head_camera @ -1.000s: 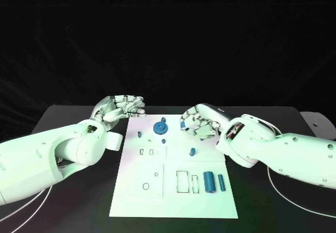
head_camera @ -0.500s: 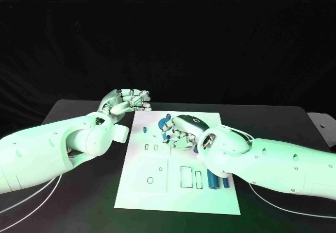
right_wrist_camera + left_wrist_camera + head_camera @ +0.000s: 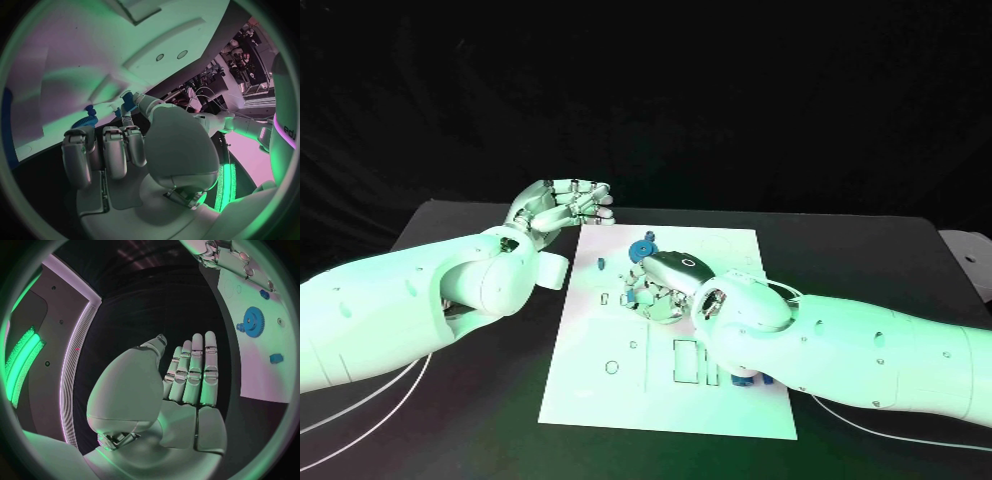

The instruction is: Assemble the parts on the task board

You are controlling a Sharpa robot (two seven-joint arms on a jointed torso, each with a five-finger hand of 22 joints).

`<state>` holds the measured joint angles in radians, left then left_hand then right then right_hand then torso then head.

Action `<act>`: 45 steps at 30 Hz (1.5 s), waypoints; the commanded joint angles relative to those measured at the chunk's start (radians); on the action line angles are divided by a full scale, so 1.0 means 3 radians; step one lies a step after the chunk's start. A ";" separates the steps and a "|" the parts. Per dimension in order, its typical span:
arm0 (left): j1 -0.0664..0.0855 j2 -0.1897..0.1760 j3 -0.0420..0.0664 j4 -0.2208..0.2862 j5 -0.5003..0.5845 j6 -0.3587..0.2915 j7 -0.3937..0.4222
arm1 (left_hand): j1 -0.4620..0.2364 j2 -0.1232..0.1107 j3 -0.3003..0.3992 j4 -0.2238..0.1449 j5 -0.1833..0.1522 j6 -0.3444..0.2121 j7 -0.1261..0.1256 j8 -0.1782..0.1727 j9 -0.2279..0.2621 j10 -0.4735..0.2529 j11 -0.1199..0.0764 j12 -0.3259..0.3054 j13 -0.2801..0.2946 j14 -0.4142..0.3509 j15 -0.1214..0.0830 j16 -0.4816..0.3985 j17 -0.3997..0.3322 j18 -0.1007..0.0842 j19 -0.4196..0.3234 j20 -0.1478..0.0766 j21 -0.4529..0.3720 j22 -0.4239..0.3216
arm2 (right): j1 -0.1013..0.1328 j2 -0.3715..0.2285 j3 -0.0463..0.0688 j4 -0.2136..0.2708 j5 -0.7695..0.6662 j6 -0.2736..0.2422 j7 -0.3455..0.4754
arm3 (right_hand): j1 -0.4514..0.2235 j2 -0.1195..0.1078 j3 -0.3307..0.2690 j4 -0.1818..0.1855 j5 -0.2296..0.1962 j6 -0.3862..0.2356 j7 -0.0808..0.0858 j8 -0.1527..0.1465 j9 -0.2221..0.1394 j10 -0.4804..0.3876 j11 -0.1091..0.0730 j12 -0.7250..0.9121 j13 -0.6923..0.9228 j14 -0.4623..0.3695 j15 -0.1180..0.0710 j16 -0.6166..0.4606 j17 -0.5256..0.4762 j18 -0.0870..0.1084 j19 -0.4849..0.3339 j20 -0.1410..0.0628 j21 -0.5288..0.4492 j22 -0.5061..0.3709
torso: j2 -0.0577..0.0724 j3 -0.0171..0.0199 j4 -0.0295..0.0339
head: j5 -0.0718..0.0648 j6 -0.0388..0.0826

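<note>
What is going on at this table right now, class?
A two-armed robot is assembling small blue parts on a white task board. Its right hand reaches over the middle of the board and pinches a small blue part at its fingertips. The left hand hovers open off the board's far left corner, holding nothing. A blue gear sits near the board's far edge.

Dim room, black backdrop, green and pink light tinting white surfaces, fisheye-bent wrist views, dark vignetted rims

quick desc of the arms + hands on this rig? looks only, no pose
Two glossy white, rounded arm shells with small dark screw holes. Left hand and right hand are silver, segmented metal fingers on white palms. Thin white cables trail on the black table beneath the arms.
</note>
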<state>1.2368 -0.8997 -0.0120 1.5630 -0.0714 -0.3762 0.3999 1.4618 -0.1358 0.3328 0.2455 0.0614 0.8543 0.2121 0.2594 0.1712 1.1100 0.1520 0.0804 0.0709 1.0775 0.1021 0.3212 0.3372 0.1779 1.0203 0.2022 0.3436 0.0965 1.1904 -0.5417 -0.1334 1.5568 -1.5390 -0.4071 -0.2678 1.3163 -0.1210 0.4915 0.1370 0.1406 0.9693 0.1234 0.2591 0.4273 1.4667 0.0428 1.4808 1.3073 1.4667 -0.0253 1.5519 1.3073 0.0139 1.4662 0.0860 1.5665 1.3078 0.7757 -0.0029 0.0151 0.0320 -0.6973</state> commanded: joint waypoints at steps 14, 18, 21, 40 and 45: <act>0.0002 -0.0001 0.0002 0.0011 -0.0012 0.0063 0.0013 | -0.0009 -0.0027 0.0019 0.0004 -0.0019 0.0000 0.0015 -0.0005 -0.0001 -0.0014 0.0014 -0.0014 -0.0004 -0.0010 0.0000 -0.0022 0.0003 0.0016 -0.0004 0.0005 -0.0015 -0.0005 | -0.0026 0.0052 -0.0004 -0.0115 -0.0200 0.0206 -0.0095 | -0.0070 -0.0013 -0.0004 0.0034 -0.0036 0.0028 -0.0028 0.0113 0.0132 0.0091 -0.0021 -0.0007 0.0561 0.0299 -0.0016 0.0000 0.0645 -0.0046 0.0349 -0.0025 0.0014 0.0877 | 0.0000 0.0001 -0.0001 | -0.0004 -0.0020; 0.0002 -0.0004 0.0002 0.0011 -0.0012 0.0063 0.0013 | -0.0009 -0.0027 0.0019 0.0004 -0.0019 0.0000 0.0015 -0.0005 -0.0001 -0.0014 0.0014 -0.0014 -0.0004 -0.0010 0.0000 -0.0022 0.0003 0.0016 -0.0004 0.0005 -0.0015 -0.0005 | -0.0028 0.0056 -0.0005 -0.0129 -0.0203 0.0219 -0.0097 | -0.0078 -0.0018 -0.0007 0.0037 -0.0040 0.0028 -0.0028 0.0114 0.0133 0.0092 -0.0021 -0.0006 0.0562 0.0299 -0.0017 0.0000 0.0643 -0.0046 0.0349 -0.0025 0.0014 0.0877 | -0.0002 0.0000 -0.0002 | -0.0005 -0.0022; 0.0002 -0.0005 0.0002 0.0013 -0.0012 0.0064 0.0012 | -0.0009 -0.0027 0.0019 0.0004 -0.0019 0.0000 0.0015 -0.0005 -0.0001 -0.0014 0.0014 -0.0014 -0.0004 -0.0010 0.0000 -0.0022 0.0003 0.0016 -0.0004 0.0005 -0.0015 -0.0005 | -0.0028 0.0059 -0.0005 -0.0142 -0.0206 0.0233 -0.0100 | -0.0091 -0.0025 -0.0010 0.0043 -0.0050 0.0026 -0.0028 0.0115 0.0133 0.0090 -0.0022 -0.0009 0.0559 0.0299 -0.0017 -0.0001 0.0642 -0.0046 0.0349 -0.0025 0.0014 0.0877 | 0.0000 0.0000 -0.0002 | -0.0007 -0.0020; 0.0002 -0.0015 0.0001 0.0010 -0.0012 0.0065 0.0010 | -0.0015 -0.0029 0.0026 0.0006 -0.0019 0.0000 0.0015 -0.0007 -0.0001 -0.0012 0.0014 -0.0020 -0.0005 -0.0011 0.0001 -0.0027 0.0010 0.0016 -0.0004 0.0006 -0.0016 -0.0007 | -0.0029 0.0064 -0.0006 -0.0149 -0.0238 0.0251 -0.0104 | -0.0209 -0.0145 -0.0056 0.0101 -0.0089 -0.0084 0.0016 0.0065 0.0105 0.0057 0.0013 -0.0046 0.0527 0.0297 0.0008 -0.0003 0.0636 -0.0046 0.0349 -0.0011 0.0014 0.0877 | -0.0001 0.0000 -0.0002 | -0.0001 -0.0031; 0.0002 -0.0017 0.0001 0.0008 -0.0012 0.0065 0.0009 | -0.0015 -0.0029 0.0026 0.0006 -0.0019 0.0000 0.0015 -0.0007 -0.0001 -0.0012 0.0014 -0.0020 -0.0005 -0.0011 0.0001 -0.0027 0.0010 0.0016 -0.0004 0.0006 -0.0016 -0.0007 | -0.0029 0.0065 -0.0006 -0.0152 -0.0245 0.0233 -0.0100 | -0.0227 -0.0170 -0.0063 0.0114 -0.0090 -0.0130 0.0037 0.0039 0.0092 0.0045 0.0032 -0.0058 0.0516 0.0297 0.0023 -0.0004 0.0634 -0.0046 0.0349 0.0001 0.0014 0.0877 | -0.0002 0.0000 -0.0005 | -0.0002 -0.0029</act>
<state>1.2367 -0.9055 -0.0122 1.5637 -0.0714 -0.3737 0.3973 1.4618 -0.1358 0.3356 0.2484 0.0614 0.8543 0.2122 0.2594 0.1711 1.1100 0.1520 0.0805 0.0711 1.0775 0.1021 0.3163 0.3392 0.1780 1.0203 0.2022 0.3436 0.0952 1.1855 -0.5221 -0.1322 1.5140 -1.5978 -0.3649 -0.2854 1.2534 -0.1701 0.4718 0.1673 0.1182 0.9366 0.1349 0.2744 0.4562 1.4665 0.0431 1.4691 1.3077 1.4666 -0.0253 1.5519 1.3076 0.0141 1.4662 0.0861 1.5664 1.3073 0.7752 -0.0029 0.0144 0.0314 -0.7063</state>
